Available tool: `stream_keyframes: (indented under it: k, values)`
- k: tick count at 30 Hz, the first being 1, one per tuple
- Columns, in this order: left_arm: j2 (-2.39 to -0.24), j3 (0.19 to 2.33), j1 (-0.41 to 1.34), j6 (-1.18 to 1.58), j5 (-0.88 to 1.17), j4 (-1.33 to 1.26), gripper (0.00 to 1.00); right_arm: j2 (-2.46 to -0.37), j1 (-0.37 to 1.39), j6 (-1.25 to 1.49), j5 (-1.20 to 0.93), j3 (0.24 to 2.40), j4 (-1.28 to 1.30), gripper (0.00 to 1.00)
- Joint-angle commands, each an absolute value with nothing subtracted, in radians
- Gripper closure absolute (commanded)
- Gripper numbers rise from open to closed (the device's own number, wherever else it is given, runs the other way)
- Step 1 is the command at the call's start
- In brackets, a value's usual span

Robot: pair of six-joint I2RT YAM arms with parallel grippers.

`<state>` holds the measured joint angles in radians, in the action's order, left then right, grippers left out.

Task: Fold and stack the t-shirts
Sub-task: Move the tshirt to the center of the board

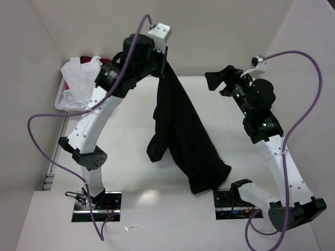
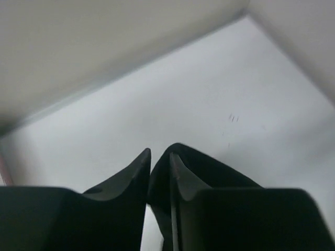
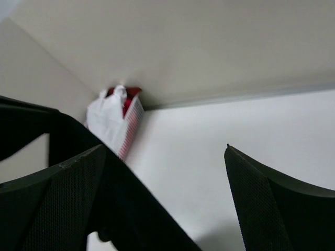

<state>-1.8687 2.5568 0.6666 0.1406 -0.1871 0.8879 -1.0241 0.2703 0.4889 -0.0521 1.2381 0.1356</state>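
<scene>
My left gripper [image 1: 165,58] is raised high and shut on the large black t-shirt [image 1: 180,136], which hangs from it in a long drape down to the table near the front. In the left wrist view the black cloth [image 2: 209,170] is pinched between the closed fingers [image 2: 159,162]. My right gripper [image 1: 217,81] is open and empty, to the right of the hanging shirt; its view shows the black cloth [image 3: 131,209] passing beside its left finger. A white t-shirt [image 1: 78,78] and a red one [image 3: 128,99] lie in the basket at the back left.
The white basket [image 1: 62,99] stands in the back left corner against the wall; it also shows in the right wrist view [image 3: 131,128]. White walls enclose the table on the left, back and right. Purple cables loop off both arms.
</scene>
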Motion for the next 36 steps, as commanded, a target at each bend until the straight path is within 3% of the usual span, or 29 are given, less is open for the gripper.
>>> stream_keyframes:
  k: [1, 2, 3, 4, 7, 8, 14, 20, 24, 36]
  values:
    - [-1.884, 2.407, 0.669, 0.184, -0.265, 0.896, 0.70, -1.037, 0.270, 0.483, -0.017, 1.207, 0.161, 0.00]
    - [-1.875, 2.363, 0.669, 0.198, -0.291, 0.861, 0.66, -1.046, 0.270, 0.483, -0.003, 1.207, 0.161, 0.00]
    - [-1.859, 2.262, 0.669, 0.198, -0.332, 0.838, 0.37, -1.046, 0.270, 0.483, 0.009, 1.198, 0.161, 0.00]
    - [-1.859, 2.222, 0.669, 0.210, -0.353, 0.818, 0.23, -1.046, 0.270, 0.483, 0.009, 1.198, 0.172, 0.00]
    - [-1.845, 2.165, 0.669, 0.236, -0.406, 0.793, 0.03, -1.071, 0.270, 0.483, 0.018, 1.189, 0.172, 0.00]
    - [-1.845, 2.154, 0.669, 0.247, -0.423, 0.793, 0.00, -1.081, 0.270, 0.483, 0.018, 1.189, 0.181, 0.00]
    - [-1.804, 2.053, 0.649, 0.310, -0.446, 0.793, 0.00, -1.124, 0.270, 0.474, -0.064, 1.129, 0.195, 0.00]
    - [-1.710, 1.648, 0.592, 0.394, -0.195, 0.637, 0.00, -1.098, 0.270, 0.503, -0.060, 1.014, 0.218, 0.00]
    - [-1.710, 1.540, 0.581, 0.414, -0.135, 0.607, 0.00, -1.088, 0.270, 0.503, -0.051, 0.994, 0.218, 0.00]
    - [-1.882, 1.574, 0.612, 0.354, -0.116, 0.588, 0.00, -1.115, 0.270, 0.531, -0.028, 0.956, 0.209, 0.00]
